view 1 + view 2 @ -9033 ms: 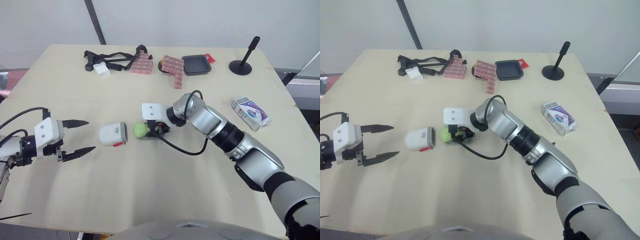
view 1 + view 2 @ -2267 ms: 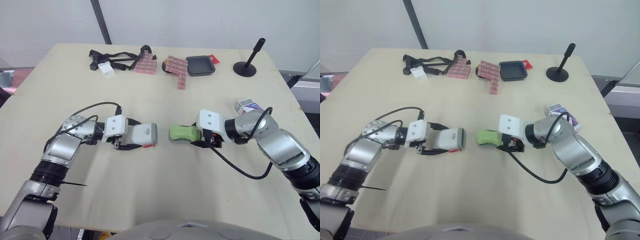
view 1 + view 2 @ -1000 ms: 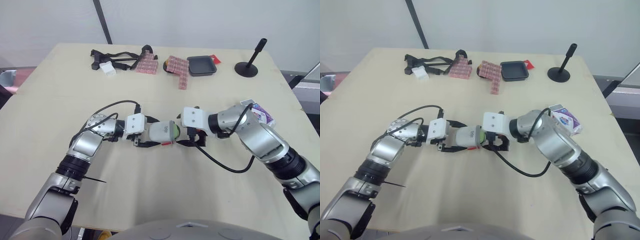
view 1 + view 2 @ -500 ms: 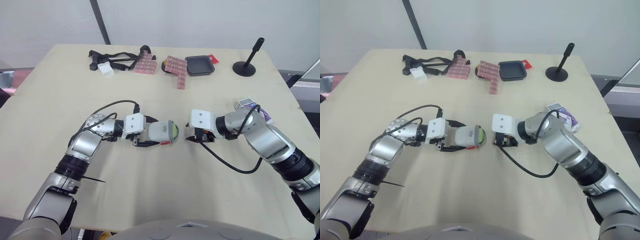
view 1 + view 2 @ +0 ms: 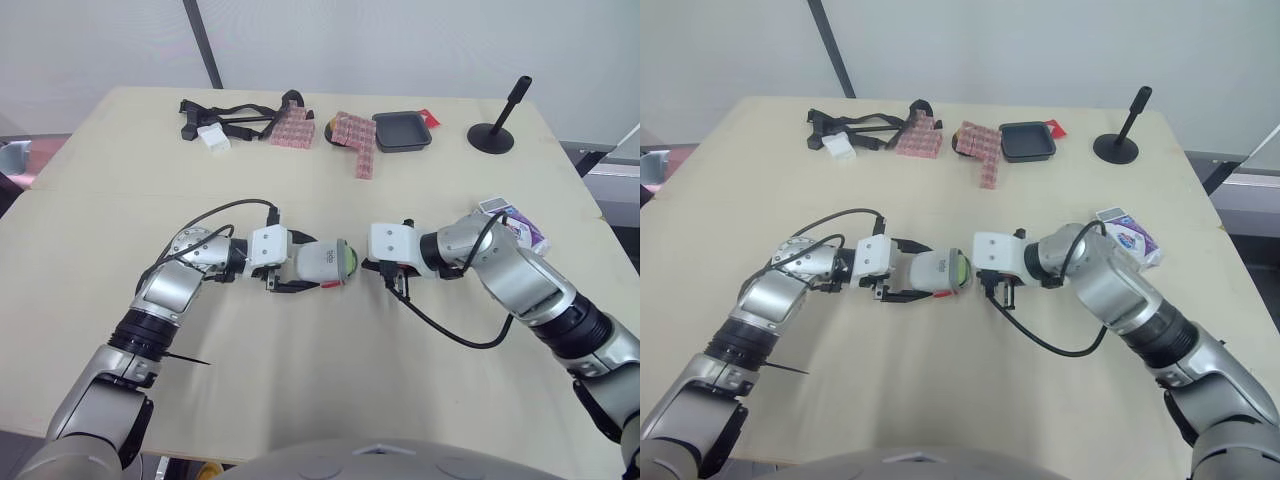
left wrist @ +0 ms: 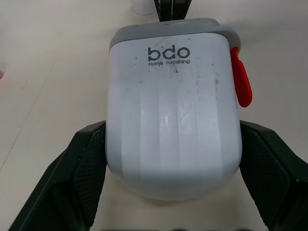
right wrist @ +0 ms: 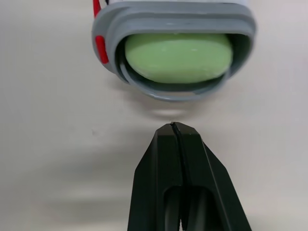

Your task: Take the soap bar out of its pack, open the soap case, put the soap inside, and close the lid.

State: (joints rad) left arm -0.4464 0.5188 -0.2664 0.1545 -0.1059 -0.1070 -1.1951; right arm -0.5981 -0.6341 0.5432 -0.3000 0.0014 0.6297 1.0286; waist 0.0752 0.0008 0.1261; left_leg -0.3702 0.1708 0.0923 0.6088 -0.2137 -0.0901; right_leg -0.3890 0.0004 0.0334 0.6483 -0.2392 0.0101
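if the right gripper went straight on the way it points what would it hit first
Probably the green soap bar in the open mouth of the soap case; the right gripper, jaws shut, points straight at it.

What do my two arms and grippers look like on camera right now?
Left arm and right arm are silver-grey metal with black joint bands. Each wrist carries a white boxy block with a looping black cable. The left gripper and right gripper have tapered black jaws.

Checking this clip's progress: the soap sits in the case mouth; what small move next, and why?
Probably nudge the soap deeper with the shut right gripper: its tips point at the soap without touching, and the left gripper clamps the case.
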